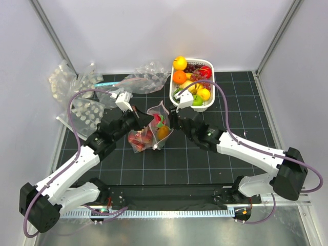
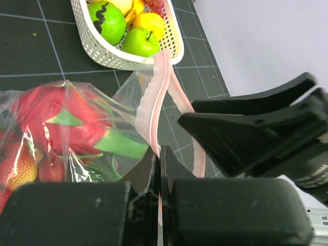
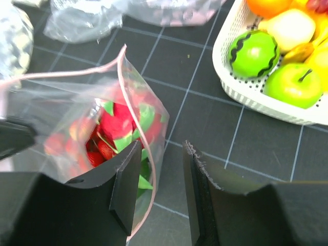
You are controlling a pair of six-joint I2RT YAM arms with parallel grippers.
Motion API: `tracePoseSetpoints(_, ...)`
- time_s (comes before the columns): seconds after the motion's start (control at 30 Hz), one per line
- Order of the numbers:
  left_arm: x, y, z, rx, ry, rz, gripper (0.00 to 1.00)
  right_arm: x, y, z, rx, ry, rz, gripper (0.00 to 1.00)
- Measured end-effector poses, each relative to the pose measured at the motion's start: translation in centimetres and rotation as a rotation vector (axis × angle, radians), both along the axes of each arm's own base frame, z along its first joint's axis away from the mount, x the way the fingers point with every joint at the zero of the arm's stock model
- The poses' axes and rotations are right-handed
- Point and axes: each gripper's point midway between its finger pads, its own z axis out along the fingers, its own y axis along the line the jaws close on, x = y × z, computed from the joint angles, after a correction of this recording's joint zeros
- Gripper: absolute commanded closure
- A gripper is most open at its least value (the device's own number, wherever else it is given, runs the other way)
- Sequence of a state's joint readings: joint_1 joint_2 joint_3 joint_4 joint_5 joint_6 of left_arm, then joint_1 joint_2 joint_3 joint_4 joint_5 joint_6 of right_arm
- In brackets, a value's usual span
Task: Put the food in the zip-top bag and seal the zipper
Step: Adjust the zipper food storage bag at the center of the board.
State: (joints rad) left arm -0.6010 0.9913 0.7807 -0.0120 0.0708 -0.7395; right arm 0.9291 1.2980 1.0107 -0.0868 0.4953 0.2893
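I am clamping my left gripper point(image 2: 158, 156) hard on the zipper point(image 2: 160, 92), the two fingers pressed flat together with only the thin pink strip between them, and I am holding that edge of the zip-top bag point(image 3: 66, 102) up off the black gridded mat point(image 3: 205, 123). My right gripper point(image 3: 163, 179) is hanging part-way open at the opposite end of the bag's mouth. Its fingers are standing apart with mat showing through the gap, and the bag's pink edge is running down through that gap close beside the finger nearer the bag. It is not squeezing anything, and I cannot tell whether that finger is brushing the plastic. From the left wrist camera the right gripper's dark fingers are pointing in just beside the strip. The bag is sitting between my two arms in the middle of the mat, its mouth gaping toward the right wrist camera and the zipper unsealed. Inside it the pink dragon fruit point(image 2: 48, 115) is lying with the green leafy pieces point(image 2: 122, 144) against it, and the strawberries point(image 2: 18, 171) are resting beneath and beside them. The white basket point(image 3: 246, 97) of other fruit is standing near the bag on the far right side, apart from it, and loose clear bags point(image 1: 77, 92) are lying at the far left.
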Motion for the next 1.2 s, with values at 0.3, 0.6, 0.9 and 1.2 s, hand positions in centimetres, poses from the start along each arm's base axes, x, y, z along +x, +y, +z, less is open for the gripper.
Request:
tracePoseSetpoints(0.3,0.0,0.2,0.1,0.008,-0.010,0.004,1.00,-0.1,0.6,-1.7,-0.040,0.079,0.004,0.99)
tracePoseSetpoints(0.6,-1.0,-1.2,1.3,0.003,-0.032,-0.051,1.00,-1.7,-1.1,1.5,0.028,0.046,0.013,0.99)
tracePoseSetpoints(0.9,-5.4,-4.6,4.9,0.109,-0.134,-0.165,0.99,-3.7,-4.7,7.7,0.146,-0.061,-0.013,0.99)
tracePoseSetpoints(1.2,-7.1,-3.4,6.5,0.114,-0.194,-0.192,0.33,-5.1,-7.8,10.1,0.225,-0.133,-0.053,0.99)
